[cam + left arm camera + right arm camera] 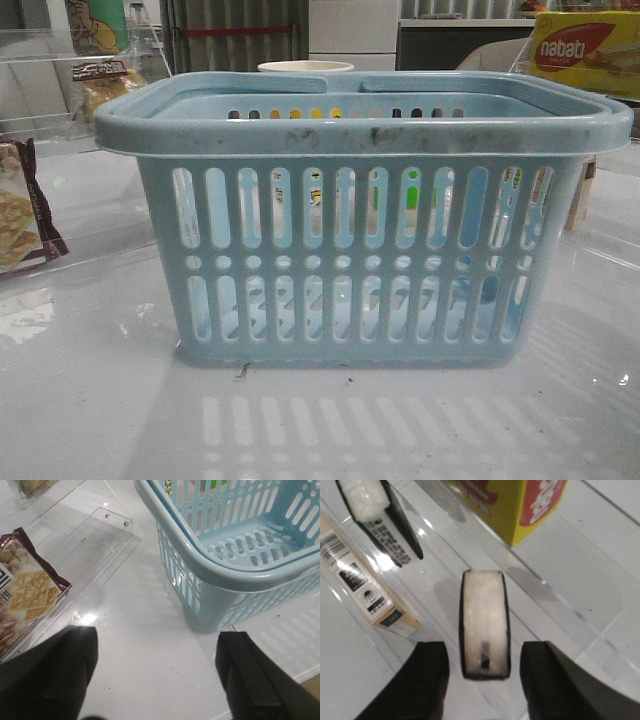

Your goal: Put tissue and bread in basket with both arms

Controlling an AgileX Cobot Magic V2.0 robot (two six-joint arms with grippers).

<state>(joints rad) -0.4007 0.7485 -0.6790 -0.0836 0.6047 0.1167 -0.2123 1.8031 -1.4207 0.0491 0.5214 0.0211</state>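
Observation:
The light blue basket (pixel 350 210) stands in the middle of the front view, and its corner shows in the left wrist view (pixel 225 575). The bread (pixel 103 88), in clear wrap with a dark label strip, sits at the back left on a clear shelf. The tissue (pixel 485 622), a black-edged packet with a pale glaring face, lies on a clear shelf. My right gripper (pixel 482 655) is open, its fingers either side of the tissue's near end without touching it. My left gripper (pixel 157 640) is open and empty over bare table beside the basket's corner. Neither gripper shows in the front view.
A maroon-edged cracker bag (pixel 27 595) lies on a clear acrylic shelf (pixel 100 535) left of the basket. The yellow nabati box (pixel 510 505), a second black packet (pixel 380 520) and a beige barcoded box (pixel 367 587) stand near the tissue.

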